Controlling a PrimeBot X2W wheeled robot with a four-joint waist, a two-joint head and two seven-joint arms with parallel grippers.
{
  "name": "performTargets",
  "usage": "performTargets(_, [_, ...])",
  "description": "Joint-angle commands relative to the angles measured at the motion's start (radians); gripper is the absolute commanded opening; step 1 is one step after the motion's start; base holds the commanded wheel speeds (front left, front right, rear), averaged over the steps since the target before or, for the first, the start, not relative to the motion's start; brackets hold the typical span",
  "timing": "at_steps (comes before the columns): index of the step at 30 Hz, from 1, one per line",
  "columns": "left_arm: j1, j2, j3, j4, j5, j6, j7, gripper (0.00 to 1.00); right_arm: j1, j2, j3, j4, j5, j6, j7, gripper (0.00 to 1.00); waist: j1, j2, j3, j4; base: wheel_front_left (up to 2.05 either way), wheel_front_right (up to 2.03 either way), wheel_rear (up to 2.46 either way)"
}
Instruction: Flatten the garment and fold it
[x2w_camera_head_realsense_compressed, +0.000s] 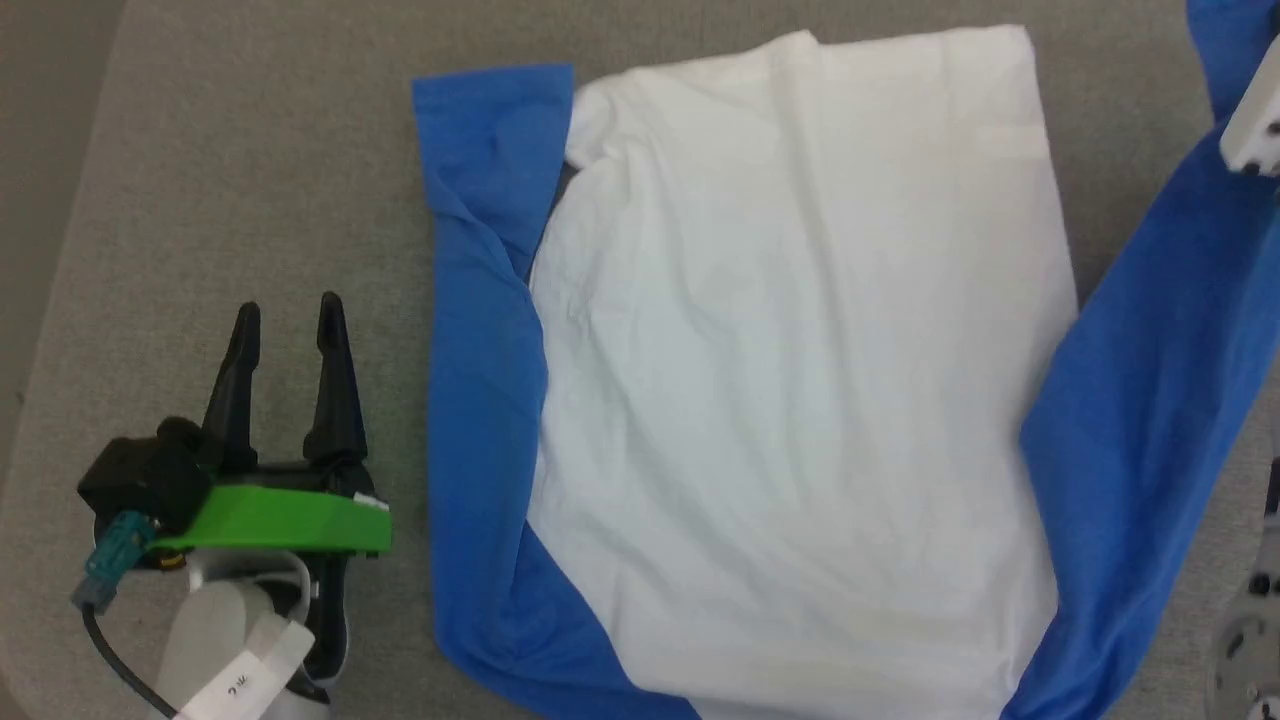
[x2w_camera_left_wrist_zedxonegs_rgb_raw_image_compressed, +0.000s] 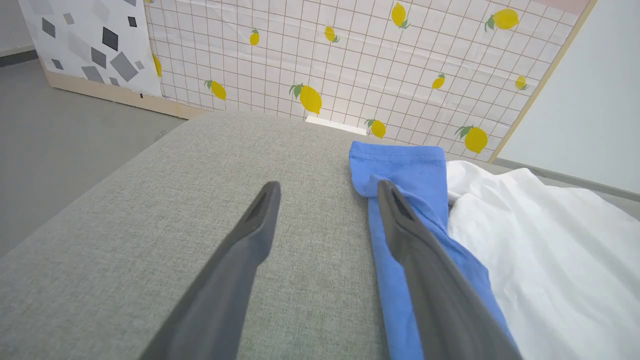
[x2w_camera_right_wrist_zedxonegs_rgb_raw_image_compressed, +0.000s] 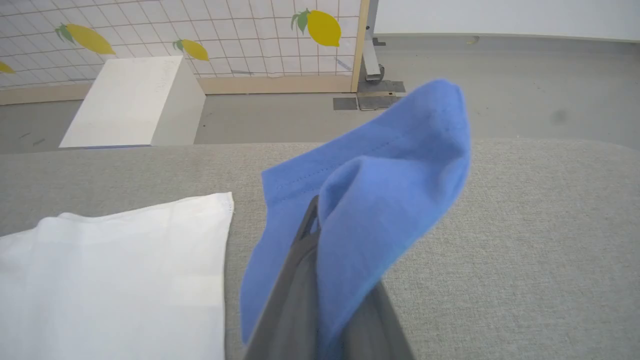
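A grey fabric table (x2w_camera_head_realsense_compressed: 250, 150) spans the head view. On it we see the garment (x2w_camera_head_realsense_compressed: 790, 380), its white body spread flat in the middle. The left sleeve (x2w_camera_head_realsense_compressed: 480, 400) lies along the body's left edge. The right sleeve (x2w_camera_head_realsense_compressed: 1140, 400) slants up off the table toward the upper right corner, beside a white piece of the right arm (x2w_camera_head_realsense_compressed: 1252, 135). The left gripper (x2w_camera_head_realsense_compressed: 288, 305) sits at the lower left, near the left sleeve but apart from it, fingers spread and empty.

In the left wrist view, a lemon-print screen (x2w_camera_left_wrist_zedxonegs_rgb_raw_image_compressed: 350, 60) stands behind the table, with grey floor (x2w_camera_left_wrist_zedxonegs_rgb_raw_image_compressed: 60, 135) to the left. We see bare table between the parted fingers. The blue cuff lies just past the right-hand fingertip, the white body further right.

In the right wrist view, a white block (x2w_camera_right_wrist_zedxonegs_rgb_raw_image_compressed: 130, 100) stands on the floor beyond the table. The right gripper (x2w_camera_right_wrist_zedxonegs_rgb_raw_image_compressed: 316, 235) is clamped on the right sleeve, whose cuff drapes over its fingers above the table. The white body lies at the lower left.
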Motion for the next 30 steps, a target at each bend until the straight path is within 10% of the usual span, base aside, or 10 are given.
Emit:
performTargets(1, [0.023, -0.005, 0.005, 0.006, 0.01, -0.006, -0.005, 1.0, 0.044, -0.014, 0.036, -0.026, 0.036, -0.001, 0.006, 0.0, 0.0, 0.0, -0.114, -0.01, 0.0, 0.0, 0.0])
performTargets(17, [0.179, -0.024, 0.027, -0.003, 0.015, 0.03, -0.003, 1.0, 0.466, -0.041, 0.525, -0.454, 0.397, -0.001, 0.208, 0.0, 0.0, 0.0, -0.33, -0.029, 0.0, 0.0, 0.0])
performTargets(30, [0.213, -0.031, -0.004, -0.017, 0.0, 0.041, 0.009, 1.0, 0.569, 0.086, 0.79, -0.269, 0.447, -0.001, 0.103, 0.0, 0.0, 0.0, -0.351, 0.036, 0.0, 0.0, 0.0])
